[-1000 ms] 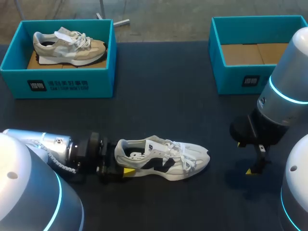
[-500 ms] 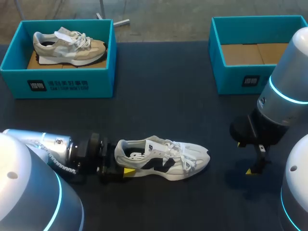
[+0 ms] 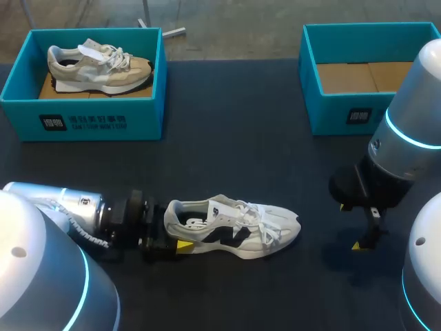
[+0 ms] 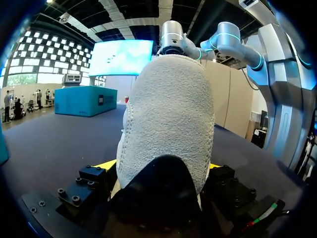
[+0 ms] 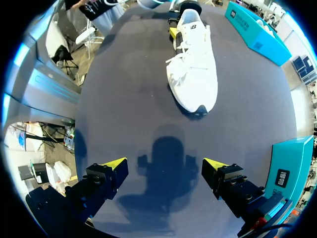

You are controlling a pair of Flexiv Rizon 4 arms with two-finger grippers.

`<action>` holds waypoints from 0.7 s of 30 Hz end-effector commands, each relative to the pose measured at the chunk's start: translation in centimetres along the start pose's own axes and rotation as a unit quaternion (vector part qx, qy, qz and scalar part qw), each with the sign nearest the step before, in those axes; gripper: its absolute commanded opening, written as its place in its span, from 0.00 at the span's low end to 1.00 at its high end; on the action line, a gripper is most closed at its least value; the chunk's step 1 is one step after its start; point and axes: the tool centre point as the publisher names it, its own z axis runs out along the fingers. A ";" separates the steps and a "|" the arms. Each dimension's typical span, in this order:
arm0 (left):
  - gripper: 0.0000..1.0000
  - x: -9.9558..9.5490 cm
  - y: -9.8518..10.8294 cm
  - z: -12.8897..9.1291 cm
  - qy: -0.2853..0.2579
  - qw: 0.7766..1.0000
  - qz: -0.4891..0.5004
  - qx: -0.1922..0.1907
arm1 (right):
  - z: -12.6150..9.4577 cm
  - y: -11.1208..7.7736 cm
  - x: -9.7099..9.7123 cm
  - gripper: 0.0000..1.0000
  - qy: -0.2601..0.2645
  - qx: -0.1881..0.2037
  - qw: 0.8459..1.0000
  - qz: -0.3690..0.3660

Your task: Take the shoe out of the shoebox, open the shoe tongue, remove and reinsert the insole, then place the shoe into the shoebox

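**Grip.** Your left arm (image 3: 76,210) comes in low along the table (image 3: 227,138), its left jaws clenched on the heel of the white shoe (image 3: 234,227). The left wrist view shows a yellow tip on either side of the heel. The shoe stands upright on its sole, out of any box, toe towards your right arm (image 3: 406,145). I judge the heel hold serves to steady it so the other arm can work the tongue.

**Right side.** The right jaws are released and hang over bare table, well apart from the toe.

**Boxes.** The far left shoebox (image 3: 83,123) holds a beige shoe (image 3: 96,65). The far right shoebox (image 3: 341,114) shows only its cardboard floor, so it is probably the return place.

**Not verifiable.**
- The far left fingertip is hidden behind the heel in the head view.
- The heel blocks the left wrist view.
- Insole seating and tongue position cannot be made out.
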 end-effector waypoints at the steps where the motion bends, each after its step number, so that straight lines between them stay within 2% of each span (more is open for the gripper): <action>1: 0.00 0.0 0.2 0.0 0.000 1.000 0.000 -0.001 | 0.1 0.0 0.1 1.00 -0.001 0.000 1.000 0.000; 18: 0.00 0.0 0.2 0.0 0.000 1.000 0.000 -0.001 | 0.1 0.0 0.1 1.00 -0.001 0.000 1.000 0.000; 21: 0.00 0.0 0.2 0.0 0.000 1.000 0.000 -0.001 | 0.0 0.8 -0.7 1.00 -0.004 -0.001 0.999 0.037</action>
